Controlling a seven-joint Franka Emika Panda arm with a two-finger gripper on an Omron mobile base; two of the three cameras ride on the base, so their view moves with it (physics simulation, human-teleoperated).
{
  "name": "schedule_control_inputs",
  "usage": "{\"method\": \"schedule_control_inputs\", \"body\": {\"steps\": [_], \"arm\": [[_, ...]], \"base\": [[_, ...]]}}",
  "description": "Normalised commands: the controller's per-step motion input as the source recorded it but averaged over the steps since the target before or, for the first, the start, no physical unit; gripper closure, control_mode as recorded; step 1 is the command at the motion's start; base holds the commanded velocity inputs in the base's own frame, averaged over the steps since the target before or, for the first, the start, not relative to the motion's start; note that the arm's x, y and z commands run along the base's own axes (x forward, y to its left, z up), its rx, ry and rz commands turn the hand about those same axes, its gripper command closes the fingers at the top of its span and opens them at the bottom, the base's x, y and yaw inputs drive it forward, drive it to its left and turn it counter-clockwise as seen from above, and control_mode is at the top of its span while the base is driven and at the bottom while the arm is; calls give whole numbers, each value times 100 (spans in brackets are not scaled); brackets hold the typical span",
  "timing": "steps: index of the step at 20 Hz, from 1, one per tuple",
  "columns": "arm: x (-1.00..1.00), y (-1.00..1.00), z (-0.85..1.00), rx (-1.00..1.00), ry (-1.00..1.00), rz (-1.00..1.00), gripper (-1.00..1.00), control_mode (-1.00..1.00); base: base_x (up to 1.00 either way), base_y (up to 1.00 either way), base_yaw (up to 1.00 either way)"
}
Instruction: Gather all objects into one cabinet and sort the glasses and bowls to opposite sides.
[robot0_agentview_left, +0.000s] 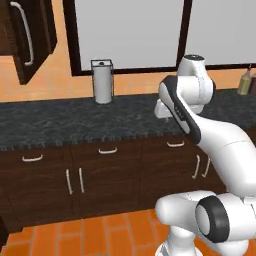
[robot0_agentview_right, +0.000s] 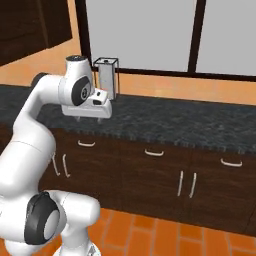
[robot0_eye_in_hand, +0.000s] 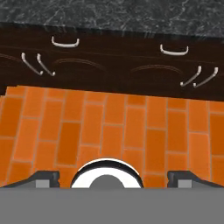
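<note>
Black-tipped tool (robot0_eye_in_hand: 112, 177) hangs spread above brick floor (robot0_eye_in_hand: 109, 127).

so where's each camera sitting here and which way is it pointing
Left base view: behind the arm to its left, facing the dark speckled stone counter; the white arm rises lower right, and the dark brown wood-grain wall cabinet is upper left.
Right base view: behind the arm to its right, facing the same counter; the arm rises lower left, with the gripper over the counter's edge.
Hand view: on the hand, aimed down at the orange brick-pattern floor and the low dark brown drawers.
Both base views share the steel paper-towel holder.
</note>
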Motion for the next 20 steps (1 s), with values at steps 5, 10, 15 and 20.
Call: {"method": "schedule_control_inputs", "body": {"steps": [5,10,15,20], "arm": [[0,0,0,0,0,0,-100,100],[0,0,0,0,0,0,-100,100],[0,0,0,0,0,0,-100,100],[0,0,0,0,0,0,-100,100]], "base": [[-100,100,-1],[-60,100,-16],[-5,100,-8],[1,100,0]]}}
